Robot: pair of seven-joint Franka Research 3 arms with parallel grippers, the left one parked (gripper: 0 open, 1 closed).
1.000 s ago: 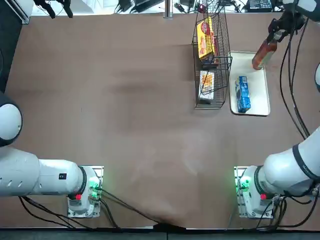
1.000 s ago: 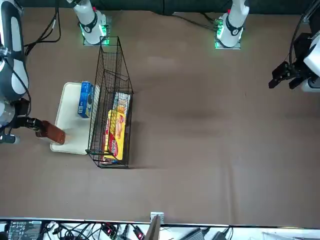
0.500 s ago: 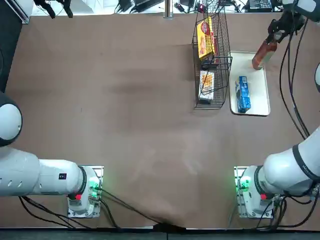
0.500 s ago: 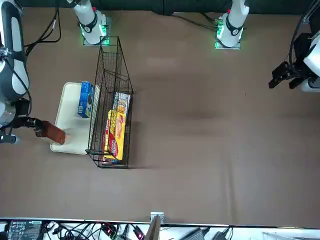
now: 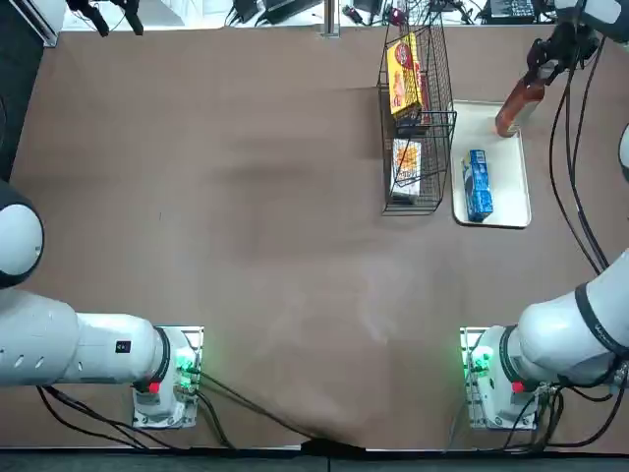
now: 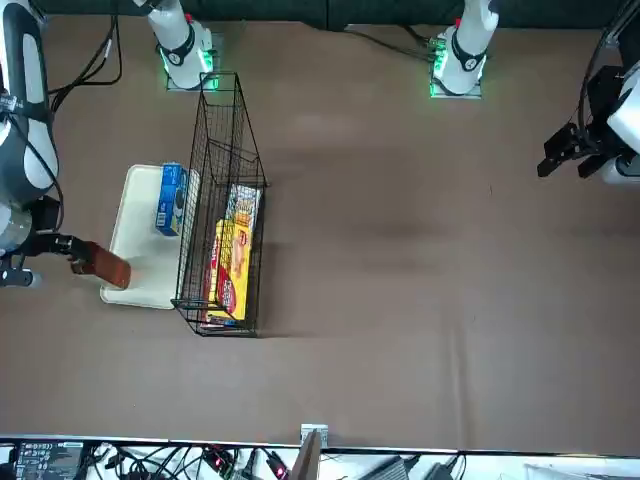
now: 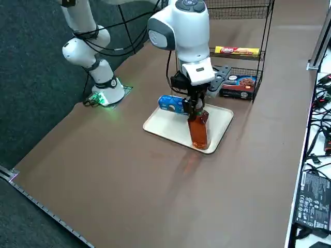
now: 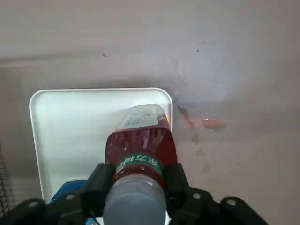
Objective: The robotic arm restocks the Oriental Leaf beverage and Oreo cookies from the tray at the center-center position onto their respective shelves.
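Note:
My right gripper (image 5: 541,61) (image 7: 195,106) is shut on the neck of the Oriental Leaf beverage (image 5: 517,104) (image 6: 103,266) (image 7: 198,130). This reddish-brown bottle hangs upright over the far right corner of the cream tray (image 5: 477,128) (image 6: 140,225) (image 7: 168,126). In the wrist view the black fingers (image 8: 101,180) clamp just under the bottle's cap (image 8: 136,201), with the tray (image 8: 70,126) below. The blue Oreo cookies (image 5: 478,184) (image 6: 170,198) (image 7: 170,104) lie on the tray's near half. The black wire shelves (image 5: 438,123) (image 6: 222,150) (image 7: 266,31) stand just left of the tray.
The shelves hold a yellow-and-red packet (image 5: 403,74) (image 6: 228,270), a white-and-orange packet (image 5: 406,162) and a dark packet (image 7: 238,85). My arm's cables (image 5: 570,177) hang along the table's right edge. Cables and equipment (image 7: 315,191) line the far side of the table.
The bottle and gripper have not visibly shifted in the top view. Everything else is as before.

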